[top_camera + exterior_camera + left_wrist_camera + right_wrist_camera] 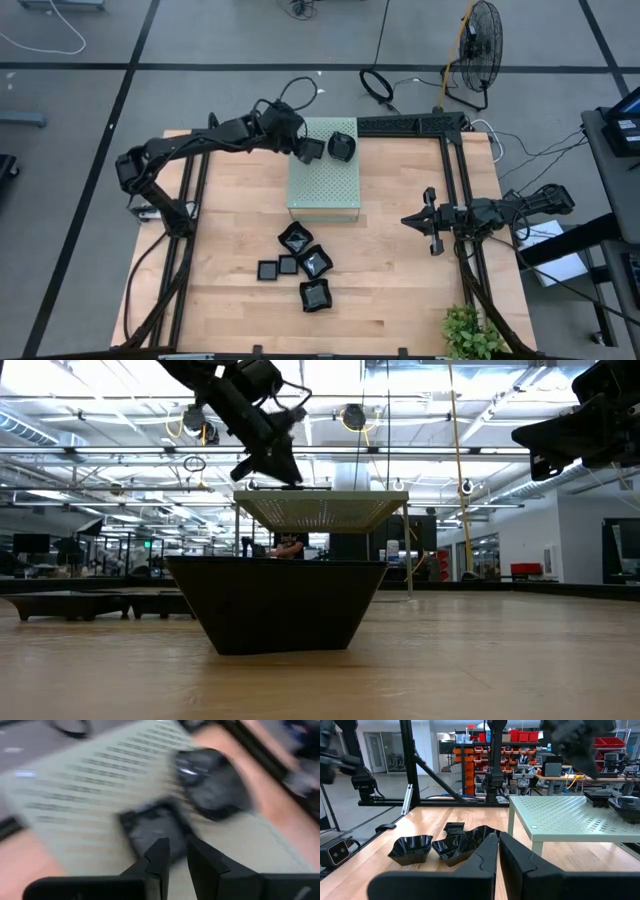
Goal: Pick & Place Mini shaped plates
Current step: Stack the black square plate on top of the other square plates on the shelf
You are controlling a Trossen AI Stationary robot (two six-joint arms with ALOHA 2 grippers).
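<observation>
We see two small glossy black dishes (341,147) resting on the pale green perforated box (323,186), and five more clustered on the wooden table (230,250) just in front of it. The left claw (305,151) hovers over the square dish, fingers slightly parted, gripping nothing. The right claw (430,222) waits clenched and empty at the table's right side.

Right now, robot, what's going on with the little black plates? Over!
Left gripper jaws parted over green box, square plate just below. Right gripper shut, empty, waiting aside. Round plate on box. Five plates on table. Nothing blocking.
</observation>
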